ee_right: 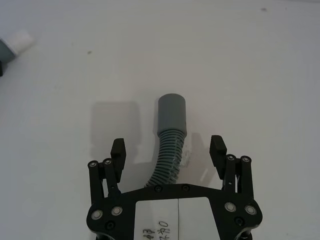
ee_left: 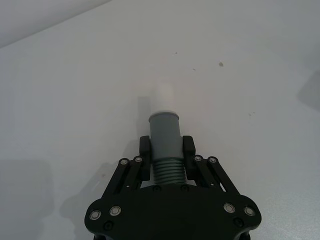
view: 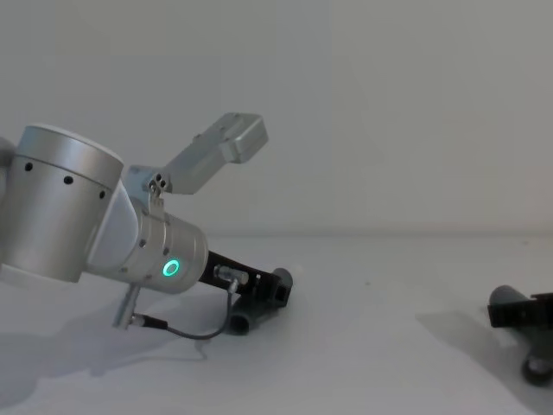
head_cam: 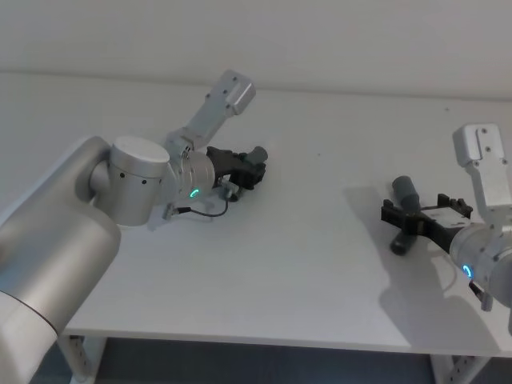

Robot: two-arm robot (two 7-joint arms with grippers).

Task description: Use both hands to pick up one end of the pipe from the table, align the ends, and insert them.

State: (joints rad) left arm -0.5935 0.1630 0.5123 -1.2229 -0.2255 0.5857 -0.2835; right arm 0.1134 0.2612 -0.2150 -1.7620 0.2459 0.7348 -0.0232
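Observation:
My left gripper (ee_left: 166,147) is shut on one grey pipe piece (ee_left: 165,132), its fingers (ee_left: 145,147) clamping the smooth collar just above the ribbed part. The whitish narrow end (ee_left: 163,97) sticks out past the fingertips, low over the table (head_cam: 304,272). In the head view this left gripper (head_cam: 246,170) sits at mid-left. At the right, my right gripper (ee_right: 168,148) stands open astride the other pipe piece (ee_right: 172,117), which lies on the table with a finger (ee_right: 118,150) on either side, not touching it. Its round grey end points away from the gripper.
The table's front edge (head_cam: 264,340) runs along the bottom of the head view. A wide bare stretch (head_cam: 320,208) separates the two grippers. The left arm's thick silver wrist (view: 164,259) with a green ring light and a thin cable hangs low over the table.

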